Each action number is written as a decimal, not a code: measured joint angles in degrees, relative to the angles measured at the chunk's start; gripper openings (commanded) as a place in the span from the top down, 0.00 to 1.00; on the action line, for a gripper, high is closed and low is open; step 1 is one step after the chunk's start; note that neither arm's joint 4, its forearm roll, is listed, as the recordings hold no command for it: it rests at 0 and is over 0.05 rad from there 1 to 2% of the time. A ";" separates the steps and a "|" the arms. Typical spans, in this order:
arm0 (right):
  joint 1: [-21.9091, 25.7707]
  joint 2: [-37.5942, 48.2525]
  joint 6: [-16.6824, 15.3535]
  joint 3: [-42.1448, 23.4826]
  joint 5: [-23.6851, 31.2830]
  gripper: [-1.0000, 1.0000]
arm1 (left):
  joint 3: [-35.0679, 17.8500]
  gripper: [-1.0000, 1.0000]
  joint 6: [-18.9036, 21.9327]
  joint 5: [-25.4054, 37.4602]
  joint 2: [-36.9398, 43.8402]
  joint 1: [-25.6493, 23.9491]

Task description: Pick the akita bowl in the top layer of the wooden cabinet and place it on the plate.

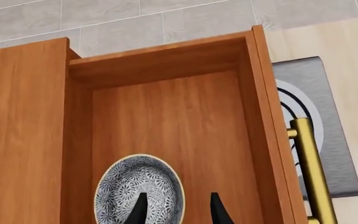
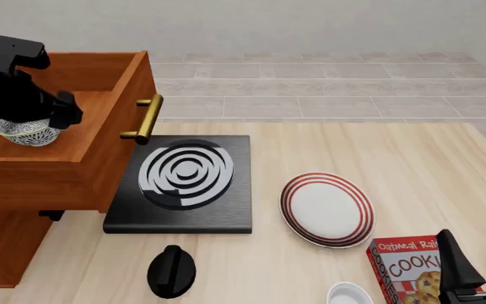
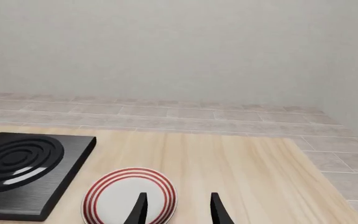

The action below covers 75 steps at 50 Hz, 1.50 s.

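Note:
The wooden cabinet [image 2: 53, 174] has its top layer [image 1: 166, 121] pulled out, and the brass handle [image 2: 144, 118] hangs over the stove. The akita bowl [image 1: 138, 191], white with a dark blue pattern, rests on the drawer floor [image 2: 25, 132]. My left gripper [image 1: 177, 210] hangs open over it, one finger above the bowl's inside and the other outside its rim. The plate [image 2: 328, 209], white with red rings, lies on the table right of the stove. My right gripper [image 2: 479, 253] stands open and empty near the front right corner, pointing toward the plate [image 3: 129, 198].
A black stove slab [image 2: 180, 180] with white rings lies under the drawer's handle. A black knob-shaped object [image 2: 172, 271], a plain white bowl [image 2: 348, 294] and a red cookie box [image 2: 407, 269] sit along the front edge. The drawer's walls [image 1: 263, 116] surround the bowl.

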 measured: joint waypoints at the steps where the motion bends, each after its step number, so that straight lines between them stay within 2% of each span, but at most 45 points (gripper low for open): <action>1: 0.00 0.00 0.00 0.01 0.00 0.00 | 0.26 0.00 -0.06 -0.13 -0.01 -0.06; 20: 0.04 0.00 -0.08 0.03 -0.01 0.00 | 5.49 0.00 -1.62 -3.01 -0.57 -0.54; 36: 0.10 0.01 -0.24 -0.02 0.00 0.00 | 7.67 0.00 -1.98 -4.68 -1.29 0.20; 37: 0.10 0.01 -0.25 -0.03 0.00 0.00 | 7.75 1.00 -1.95 -4.74 -1.33 0.24; 45: 0.13 0.02 -0.31 -0.07 0.03 0.00 | 7.63 1.00 -0.34 -5.52 -2.16 1.07; 57: 0.13 0.02 -0.34 -0.12 0.07 0.00 | 6.68 1.00 -0.12 -5.42 -2.24 1.45; 75: 0.07 0.00 -0.22 -0.07 -0.03 0.00 | 1.10 1.00 -1.67 -3.28 -1.34 -0.50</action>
